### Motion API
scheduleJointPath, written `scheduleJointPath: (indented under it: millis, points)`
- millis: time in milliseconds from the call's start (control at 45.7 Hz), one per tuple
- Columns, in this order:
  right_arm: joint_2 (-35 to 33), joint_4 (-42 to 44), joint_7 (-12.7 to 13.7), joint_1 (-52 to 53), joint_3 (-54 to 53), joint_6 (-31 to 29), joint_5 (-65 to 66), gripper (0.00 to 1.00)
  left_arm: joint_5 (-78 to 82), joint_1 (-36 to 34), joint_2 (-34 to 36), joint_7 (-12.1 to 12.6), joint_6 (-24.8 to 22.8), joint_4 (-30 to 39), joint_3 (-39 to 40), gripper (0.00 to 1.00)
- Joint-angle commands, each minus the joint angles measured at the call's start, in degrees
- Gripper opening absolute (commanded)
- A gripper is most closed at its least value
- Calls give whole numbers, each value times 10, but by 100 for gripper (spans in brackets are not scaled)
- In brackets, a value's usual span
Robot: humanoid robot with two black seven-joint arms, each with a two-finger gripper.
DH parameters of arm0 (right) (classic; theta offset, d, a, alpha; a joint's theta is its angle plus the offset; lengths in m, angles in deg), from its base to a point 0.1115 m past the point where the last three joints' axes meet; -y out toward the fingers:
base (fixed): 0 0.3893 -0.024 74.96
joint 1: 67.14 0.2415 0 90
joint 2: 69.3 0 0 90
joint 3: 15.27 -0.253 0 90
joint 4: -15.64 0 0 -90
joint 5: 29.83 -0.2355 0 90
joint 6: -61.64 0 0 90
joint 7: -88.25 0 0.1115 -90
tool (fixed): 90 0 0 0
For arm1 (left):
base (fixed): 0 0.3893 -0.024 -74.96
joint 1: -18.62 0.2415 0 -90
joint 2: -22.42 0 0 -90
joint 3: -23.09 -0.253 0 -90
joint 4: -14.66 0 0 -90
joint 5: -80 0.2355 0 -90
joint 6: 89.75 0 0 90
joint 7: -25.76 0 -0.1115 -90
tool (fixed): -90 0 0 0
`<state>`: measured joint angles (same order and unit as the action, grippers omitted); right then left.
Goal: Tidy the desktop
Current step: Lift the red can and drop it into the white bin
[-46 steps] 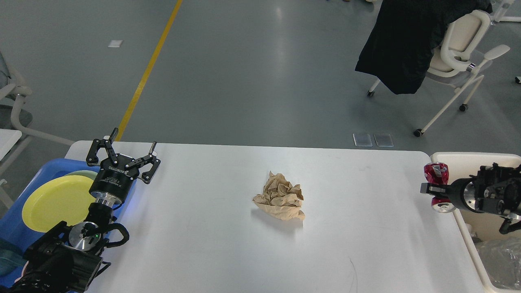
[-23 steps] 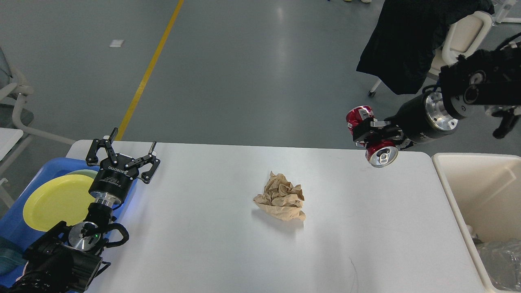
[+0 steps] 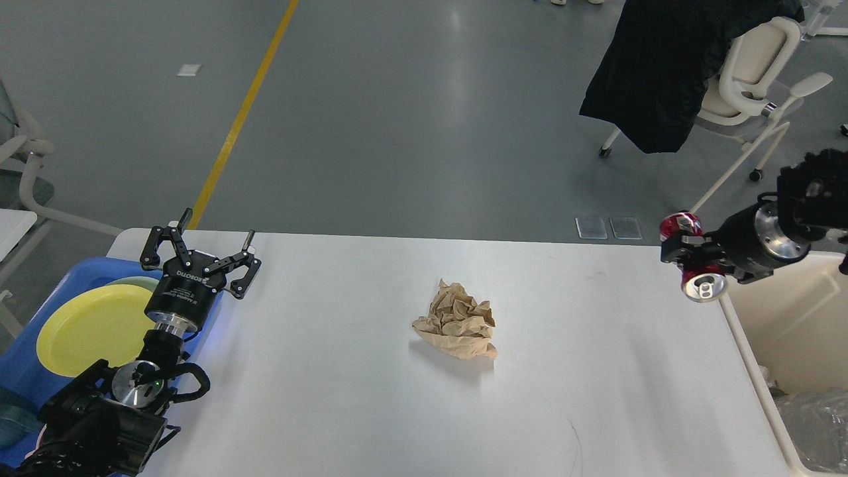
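The white table [image 3: 371,411] fills the lower part of the view, and the crumpled brown paper [image 3: 457,321] sits near its middle — everything else can be placed from that wad. Far to the right of the paper, above the table's right far corner, the right claw [image 3: 689,262] is clamped on a dented red can [image 3: 692,265], whose silver top faces this way; the can hangs clear of the surface. Just beyond it, to the right, stands the cream bin [image 3: 795,324], with what looks like clear plastic at its near end, though that corner is hard to read. Far to the left of the paper, the left claw [image 3: 202,252] hovers with its fingers spread wide and nothing between them. Beside it lies a blue tray [image 3: 26,371] carrying a yellow plate [image 3: 93,328].
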<state>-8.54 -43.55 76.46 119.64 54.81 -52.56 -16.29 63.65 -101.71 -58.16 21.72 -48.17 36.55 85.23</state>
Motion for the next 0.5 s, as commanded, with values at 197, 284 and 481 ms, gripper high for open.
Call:
scheduleJointPath:
  millis: [197,284,481]
  points:
    - [-16,283,4,-371,-17,180,-133,0,0,0,1,0,0,0,0,100]
    - [3,356,8,-458,-17,217,-180,0,0,0,0,0,1,0,0,100]
    - [45,522,28,-592,-18,221,-219,46,0,0,1,0,1,0,0,100]
